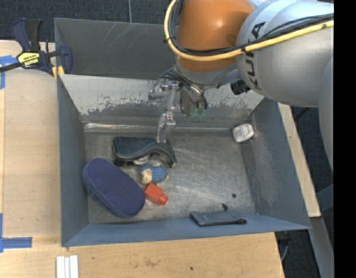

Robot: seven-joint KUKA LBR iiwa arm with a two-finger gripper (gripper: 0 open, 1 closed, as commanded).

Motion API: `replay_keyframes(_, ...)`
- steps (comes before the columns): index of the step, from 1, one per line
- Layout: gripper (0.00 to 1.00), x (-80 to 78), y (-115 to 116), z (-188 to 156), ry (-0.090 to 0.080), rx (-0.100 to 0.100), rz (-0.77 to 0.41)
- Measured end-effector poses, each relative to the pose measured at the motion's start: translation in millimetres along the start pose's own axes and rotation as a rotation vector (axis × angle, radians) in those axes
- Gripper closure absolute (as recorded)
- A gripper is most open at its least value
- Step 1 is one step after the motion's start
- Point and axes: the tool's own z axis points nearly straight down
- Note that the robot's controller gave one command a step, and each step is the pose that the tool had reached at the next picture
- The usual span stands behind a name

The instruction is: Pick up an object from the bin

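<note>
The gripper point(166, 120) hangs over the far middle of the bin point(71, 155), just above a dark curved pad point(131, 147). I cannot tell how far open it is or whether it holds anything. A blue case point(111, 188) and a red cap point(157, 197) lie near left. A white piece point(243, 133) lies far right.

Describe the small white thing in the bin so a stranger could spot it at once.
Look into the grey metal bin and follow its right-hand wall towards the far corner. There, against the foot of that wall, lies a small white object. It is the only white thing and lies alone, while the blue oval case and red piece cluster at the left.
</note>
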Motion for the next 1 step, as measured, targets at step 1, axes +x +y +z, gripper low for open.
replay_keyframes(1, 0.00, 32.9, 6.3, 134.6, -0.015, -0.005, 0.054)
